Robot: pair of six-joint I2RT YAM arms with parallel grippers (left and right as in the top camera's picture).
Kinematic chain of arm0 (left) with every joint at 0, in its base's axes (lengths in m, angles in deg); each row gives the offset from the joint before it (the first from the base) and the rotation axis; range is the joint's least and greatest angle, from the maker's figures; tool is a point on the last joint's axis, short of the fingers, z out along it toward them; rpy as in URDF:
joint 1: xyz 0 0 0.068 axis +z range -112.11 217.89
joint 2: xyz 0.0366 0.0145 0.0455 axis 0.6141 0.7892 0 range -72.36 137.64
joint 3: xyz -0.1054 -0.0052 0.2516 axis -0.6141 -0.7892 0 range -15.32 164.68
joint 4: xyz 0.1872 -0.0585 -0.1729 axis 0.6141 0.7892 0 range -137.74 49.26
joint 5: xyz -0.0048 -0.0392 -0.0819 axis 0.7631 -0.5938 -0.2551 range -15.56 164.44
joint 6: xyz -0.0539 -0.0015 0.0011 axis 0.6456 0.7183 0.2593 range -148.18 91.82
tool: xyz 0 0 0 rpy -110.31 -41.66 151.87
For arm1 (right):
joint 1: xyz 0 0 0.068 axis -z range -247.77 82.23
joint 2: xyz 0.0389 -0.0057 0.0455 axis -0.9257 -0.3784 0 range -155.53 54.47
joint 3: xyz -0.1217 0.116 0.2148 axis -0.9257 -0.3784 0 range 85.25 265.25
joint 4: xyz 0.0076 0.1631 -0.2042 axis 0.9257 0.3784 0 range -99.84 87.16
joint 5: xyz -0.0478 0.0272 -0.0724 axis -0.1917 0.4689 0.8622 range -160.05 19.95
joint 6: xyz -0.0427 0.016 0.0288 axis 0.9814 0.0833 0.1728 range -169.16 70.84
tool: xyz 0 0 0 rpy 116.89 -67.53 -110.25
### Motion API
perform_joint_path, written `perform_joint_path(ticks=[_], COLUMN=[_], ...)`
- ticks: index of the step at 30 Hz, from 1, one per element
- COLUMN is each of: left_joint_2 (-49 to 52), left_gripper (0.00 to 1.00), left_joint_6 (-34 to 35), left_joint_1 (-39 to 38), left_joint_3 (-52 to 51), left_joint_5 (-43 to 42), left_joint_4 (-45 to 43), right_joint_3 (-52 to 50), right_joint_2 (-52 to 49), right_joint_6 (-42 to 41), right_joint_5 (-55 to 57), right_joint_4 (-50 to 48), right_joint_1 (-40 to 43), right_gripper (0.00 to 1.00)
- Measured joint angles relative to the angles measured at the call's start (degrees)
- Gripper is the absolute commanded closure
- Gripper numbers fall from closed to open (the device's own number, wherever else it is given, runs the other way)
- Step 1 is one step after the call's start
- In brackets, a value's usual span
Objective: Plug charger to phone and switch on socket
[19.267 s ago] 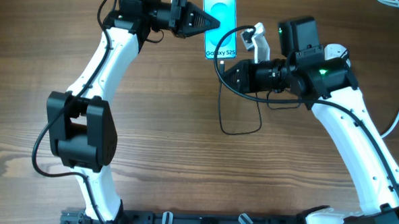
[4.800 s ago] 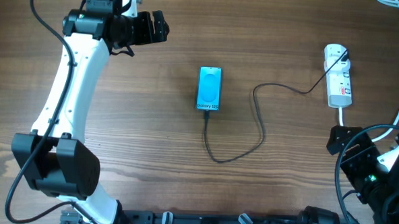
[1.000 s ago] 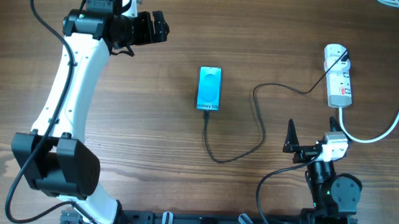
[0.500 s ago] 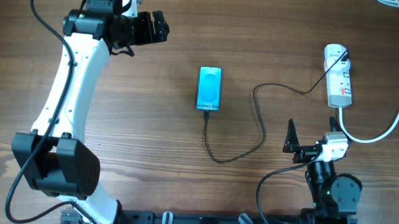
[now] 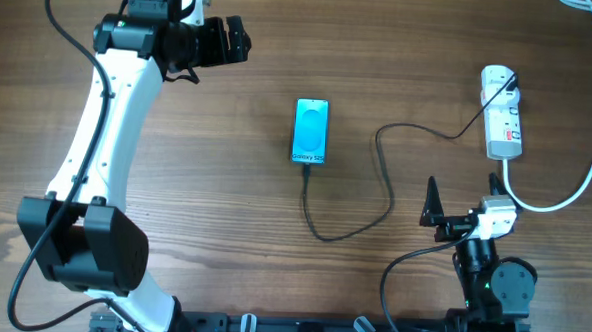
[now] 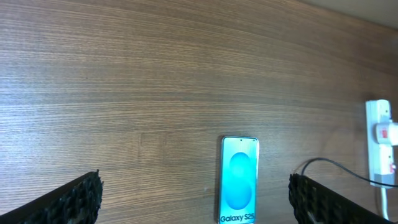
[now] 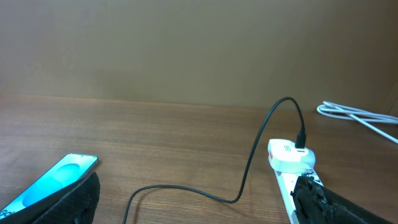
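1. Wood-grain table spans every view, with a plain brown wall behind it in my right wrist view.
2. My left gripper hovers at upper left, fingers spread wide and holding nothing. My right gripper, at lower right, is spread and empty too.
3. Charger loops from the phone's lower edge across to the socket and looks plugged in at both ends.
4. Socket lies at the right edge, just above my right gripper.
5. Phone sits mid-frame, screen cyan.
6. Drawing my left arm back to rest seems to be what remains, though I cannot read the red switch.
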Motion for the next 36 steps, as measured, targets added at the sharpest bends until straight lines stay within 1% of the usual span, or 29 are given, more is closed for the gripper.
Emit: perform_joint_path(ticks=[2, 4, 8, 12, 14, 15, 17, 18, 20, 23, 24, 33, 36], left_joint_2=[-0.1, -0.9, -4.7, -10.5, -15.3, -18.1, -21.4, -24.6, -29.7, -38.1, -41.4, -64.3, -70.3], left_gripper=[0.00, 0.00, 0.00, 0.00, 0.00, 0.00, 0.00, 0.00, 0.00, 0.00, 0.00, 0.00, 0.00], left_joint_6=[0.0, 0.0, 0.0, -1.2, -3.2, -4.2, -5.2, -6.1, -6.9, -7.4, -7.6, -8.0, -8.0], left_joint_1=[-0.1, -0.3, -0.3, -0.3, -0.3, -0.3, -0.3, -0.3, -0.3, 0.2, 0.7, 2.0, 2.0], left_joint_3=[0.0, 0.0, -0.2, -4.1, -10.8, -16.1, -22.2, -27.7, -34.6, -43.7, -46.9, -69.1, -73.7], left_joint_5=[1.6, 3.8, 7.1, 8.7, 9.2, 9.2, 9.4, 9.6, 9.6, 9.8, 9.8, 9.7, 9.6], left_joint_4=[1.5, 5.6, 10.9, 10.5, 8.0, 3.0, 1.1, 0.7, 0.7, -3.9, -6.8, -25.8, -28.2], right_joint_3=[0.0, 0.0, 0.0, 0.0, 0.0, 0.0, 0.0, 0.0, 0.0, 0.0, 0.0, 0.0, 0.0], right_joint_2=[0.0, 0.0, 0.0, 0.0, 0.0, 0.0, 0.0, 0.0, 0.1, 0.1, 0.1, 0.1, 0.1], right_joint_6=[0.0, 0.0, 0.0, 0.0, 0.0, 0.0, 0.0, 0.0, 0.0, 0.0, 0.0, 0.0, 0.0], right_joint_5=[0.0, 0.0, 0.0, 0.0, 0.0, 0.0, 0.0, 0.0, 0.0, 0.0, 0.0, 0.0, 0.0], right_joint_4=[0.0, 0.0, 0.0, 0.0, 0.0, 0.0, -0.1, 0.0, 0.0, 0.0, -0.1, -0.1, -0.1], right_joint_1=[0.0, 0.0, 0.0, 0.0, 0.0, 0.0, 0.0, 0.0, 0.0, 0.0, 0.0, 0.0, 0.0], right_gripper=[0.00, 0.00, 0.00, 0.00, 0.00, 0.00, 0.00, 0.00, 0.00, 0.00, 0.00, 0.00, 0.00])
